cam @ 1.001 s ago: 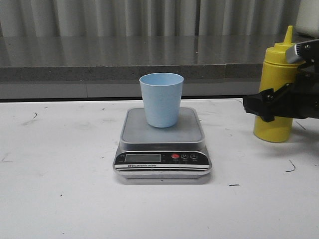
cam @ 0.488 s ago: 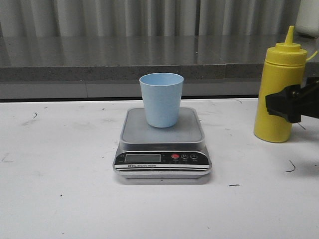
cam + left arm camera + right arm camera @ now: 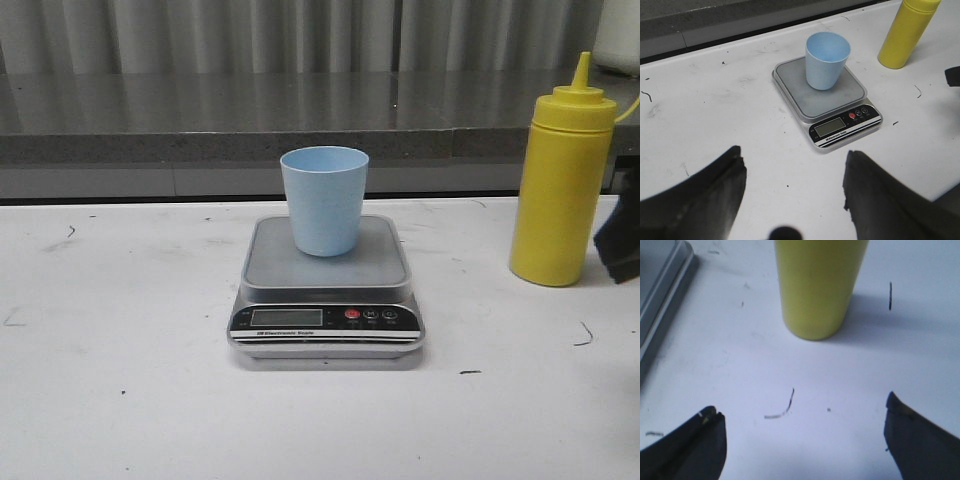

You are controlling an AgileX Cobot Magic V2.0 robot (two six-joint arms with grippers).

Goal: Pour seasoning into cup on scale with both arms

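Both grippers are seen spread wide, nothing held. Since earlier, the right gripper (image 3: 802, 440) has been withdrawn from the seasoning (image 3: 560, 180); the left gripper (image 3: 792, 192) is held above the table (image 3: 120, 400).

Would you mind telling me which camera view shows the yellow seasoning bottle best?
The front view: the seasoning bottle stands whole there, nozzle to base, right of the scale. The left wrist view cuts off its cap, and the right wrist view shows only its lower body and base.
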